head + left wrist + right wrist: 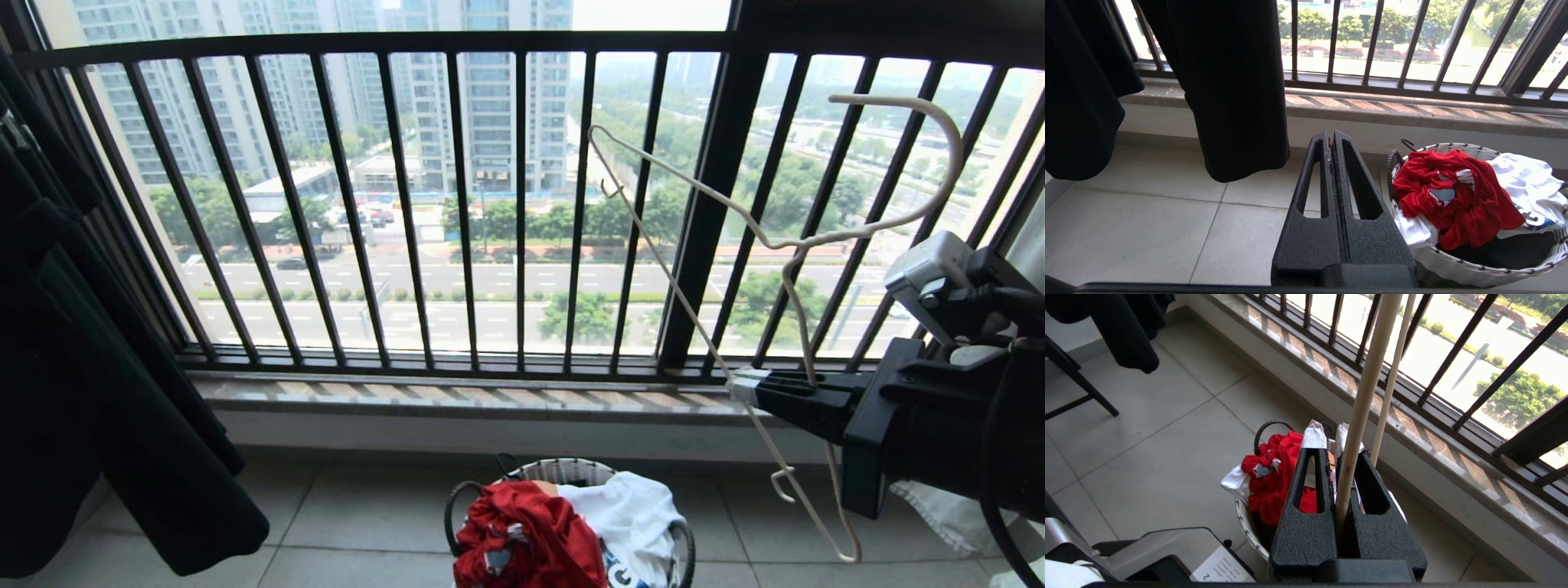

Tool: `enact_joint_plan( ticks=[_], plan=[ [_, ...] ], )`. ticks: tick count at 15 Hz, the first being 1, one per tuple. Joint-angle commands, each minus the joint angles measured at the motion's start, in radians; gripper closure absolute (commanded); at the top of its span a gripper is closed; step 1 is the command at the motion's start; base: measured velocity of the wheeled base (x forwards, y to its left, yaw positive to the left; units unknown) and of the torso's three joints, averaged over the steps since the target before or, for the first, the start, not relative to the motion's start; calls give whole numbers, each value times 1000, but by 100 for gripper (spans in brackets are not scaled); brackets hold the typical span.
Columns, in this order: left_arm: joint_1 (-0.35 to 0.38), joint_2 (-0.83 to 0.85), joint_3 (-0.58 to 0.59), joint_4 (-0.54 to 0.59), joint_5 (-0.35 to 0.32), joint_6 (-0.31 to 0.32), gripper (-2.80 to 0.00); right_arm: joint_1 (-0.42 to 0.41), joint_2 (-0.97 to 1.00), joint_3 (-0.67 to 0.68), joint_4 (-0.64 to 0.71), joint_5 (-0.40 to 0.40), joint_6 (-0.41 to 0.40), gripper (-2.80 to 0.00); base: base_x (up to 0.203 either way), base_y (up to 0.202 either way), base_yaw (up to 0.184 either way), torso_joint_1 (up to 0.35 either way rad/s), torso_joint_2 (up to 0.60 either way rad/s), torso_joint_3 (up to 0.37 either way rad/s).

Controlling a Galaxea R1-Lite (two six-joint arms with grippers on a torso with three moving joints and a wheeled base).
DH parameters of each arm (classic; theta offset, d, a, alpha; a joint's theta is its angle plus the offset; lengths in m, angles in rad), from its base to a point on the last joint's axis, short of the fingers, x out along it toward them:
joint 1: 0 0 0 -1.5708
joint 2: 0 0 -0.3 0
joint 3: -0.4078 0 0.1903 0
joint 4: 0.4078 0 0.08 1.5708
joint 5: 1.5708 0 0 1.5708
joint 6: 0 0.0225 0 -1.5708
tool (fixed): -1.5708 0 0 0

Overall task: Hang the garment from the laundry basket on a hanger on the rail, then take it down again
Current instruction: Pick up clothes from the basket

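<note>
Red T-shirt point(531, 535) crumpled in laundry basket point(1457, 267) on floor, beside white garment point(633, 510), not yet picked. My right end effector point(747, 385) above and right of basket, clamped on cream hanger point(784, 245). Risk: thin wire pinched at one point only, so hanger could swivel or slip when shirt weight pulls. Risk: hanger's lower end point(849, 555) hangs near basket, could snag its rim. My left end effector point(1333, 143) left of basket, closed, empty; must open before grabbing shirt, else white garment drags along.
</note>
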Motion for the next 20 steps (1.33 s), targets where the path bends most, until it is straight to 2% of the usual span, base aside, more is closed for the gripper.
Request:
enact_joint_plan(
  ticks=[1, 12, 18, 20],
  plan=[
    [0, 1, 2, 0, 0, -1, 0, -21, -7, -5, -2, 1, 0, 0, 0, 0, 0, -37, 168, 110],
    [0, 1, 0, 0, 0, -1, 0, -48, -3, -14, -2, 4, 1, 0, 0, 0, 0, -4, 17, 13],
    [0, 0, 2, -2, 1, -2, 0, -116, 0, -2, -1, 4, -19, 0, 0, 0, 0, 0, 0, 0],
    [0, 1, 0, -2, 34, -34, 0, -140, -2, 7, -1, 3, -48, 0, 0, 0, 0, -1, 6, -38]
  ],
)
